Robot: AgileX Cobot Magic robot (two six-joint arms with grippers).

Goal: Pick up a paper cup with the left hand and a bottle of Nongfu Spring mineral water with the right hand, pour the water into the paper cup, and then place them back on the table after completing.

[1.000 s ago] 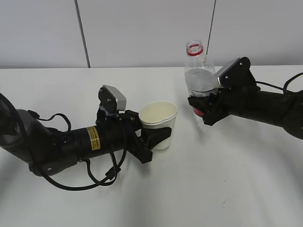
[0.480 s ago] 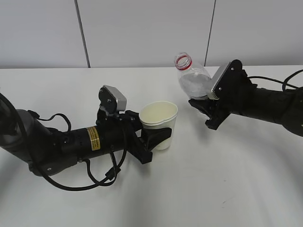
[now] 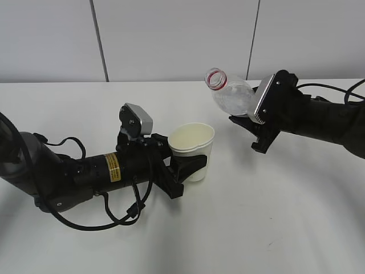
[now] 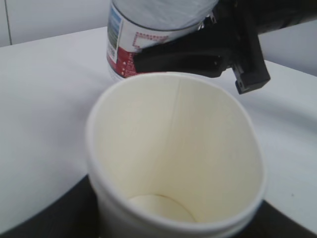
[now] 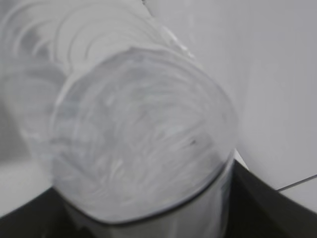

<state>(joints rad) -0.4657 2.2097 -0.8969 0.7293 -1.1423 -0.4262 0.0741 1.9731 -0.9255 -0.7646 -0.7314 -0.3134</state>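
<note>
A white paper cup (image 3: 193, 147) stands upright on the white table (image 3: 239, 222), clasped low down by my left gripper (image 3: 183, 170), on the arm with the yellow sticker. The left wrist view looks into the cup (image 4: 173, 163); its inside is dry and empty. My right gripper (image 3: 251, 127) is shut on a clear water bottle (image 3: 231, 97) with a red neck ring and no cap. The bottle is tilted with its mouth toward the left, up and to the right of the cup. Its red-and-white label (image 4: 130, 47) shows behind the cup. In the right wrist view the bottle (image 5: 133, 144) fills the frame, blurred.
A grey wall with dark vertical seams (image 3: 98, 40) closes off the far side of the table. Loose black cables (image 3: 122, 214) hang beside the left arm. Another cable (image 3: 331, 88) trails from the right arm near the table's right edge.
The right gripper has tipped the bottle from upright to leaning left, its mouth swinging left and down toward the cup. The left gripper and cup have stayed still.
</note>
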